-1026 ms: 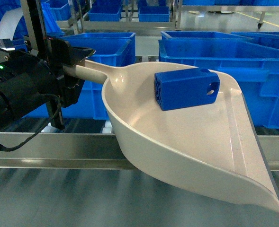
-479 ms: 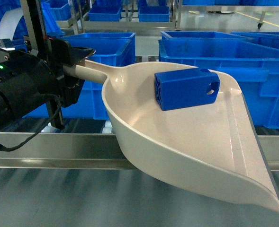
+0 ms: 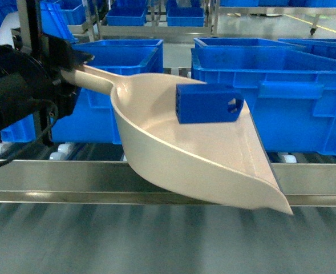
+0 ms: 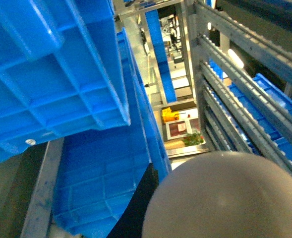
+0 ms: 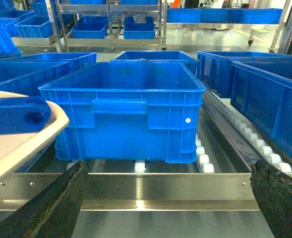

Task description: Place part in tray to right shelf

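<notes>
At the left edge of the head view my left gripper (image 3: 71, 71) is clenched on the handle of the beige tray (image 3: 173, 142), which tilts down toward the lower right. The blue part (image 3: 207, 103) lies in the tray near frame centre, in front of the right crate (image 3: 282, 97) on the shelf (image 3: 71, 177). My right gripper (image 5: 165, 198) hangs released, its fingers (image 5: 46, 208) wide apart before the shelf rail.

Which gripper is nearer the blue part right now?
Left. The left gripper grips the tray by its handle, and the part sits in that tray. The right gripper hangs open in front of the shelf rail, holding nothing.
</notes>
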Controlling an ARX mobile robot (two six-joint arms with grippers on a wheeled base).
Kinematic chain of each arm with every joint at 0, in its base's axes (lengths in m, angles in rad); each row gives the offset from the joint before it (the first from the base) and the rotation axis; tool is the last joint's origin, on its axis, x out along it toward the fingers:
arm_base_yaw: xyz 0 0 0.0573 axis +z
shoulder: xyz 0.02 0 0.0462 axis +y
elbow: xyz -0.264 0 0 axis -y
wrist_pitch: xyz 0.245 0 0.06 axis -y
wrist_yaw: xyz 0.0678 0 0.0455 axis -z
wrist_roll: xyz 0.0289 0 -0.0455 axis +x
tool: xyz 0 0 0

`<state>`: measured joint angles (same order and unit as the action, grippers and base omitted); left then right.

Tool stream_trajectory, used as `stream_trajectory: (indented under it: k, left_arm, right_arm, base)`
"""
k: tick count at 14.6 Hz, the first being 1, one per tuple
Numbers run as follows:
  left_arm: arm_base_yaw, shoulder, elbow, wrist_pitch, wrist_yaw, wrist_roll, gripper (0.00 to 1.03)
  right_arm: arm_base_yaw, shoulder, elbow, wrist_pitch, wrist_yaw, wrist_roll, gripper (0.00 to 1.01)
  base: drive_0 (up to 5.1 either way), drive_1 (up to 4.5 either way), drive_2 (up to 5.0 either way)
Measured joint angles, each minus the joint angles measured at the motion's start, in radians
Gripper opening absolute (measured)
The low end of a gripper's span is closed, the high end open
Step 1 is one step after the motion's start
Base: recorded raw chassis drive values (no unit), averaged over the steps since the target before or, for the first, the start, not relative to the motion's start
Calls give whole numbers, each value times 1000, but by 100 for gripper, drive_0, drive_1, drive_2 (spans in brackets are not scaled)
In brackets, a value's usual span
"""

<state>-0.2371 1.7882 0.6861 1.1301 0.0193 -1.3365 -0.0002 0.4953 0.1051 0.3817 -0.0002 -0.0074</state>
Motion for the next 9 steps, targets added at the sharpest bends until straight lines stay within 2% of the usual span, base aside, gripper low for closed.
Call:
stream_trajectory:
  k: [3,5,7,9]
  left_arm:
    - [73,0,101,19,60,-61,12]
    - [126,-10,192,-72,48,-80,12]
    - [196,7,323,-199,-26,-76,12]
    - [228,67,494,-317,-134,-58,12]
  right_arm:
    - [0,0,0,0,0,0,98]
    - [0,0,0,0,0,0,98]
    - [0,0,0,0,0,0,98]
    - [0,0,0,0,0,0,98]
  base:
    - [0,0,0]
    - [0,0,0]
    - [0,0,0]
    - [0,0,0]
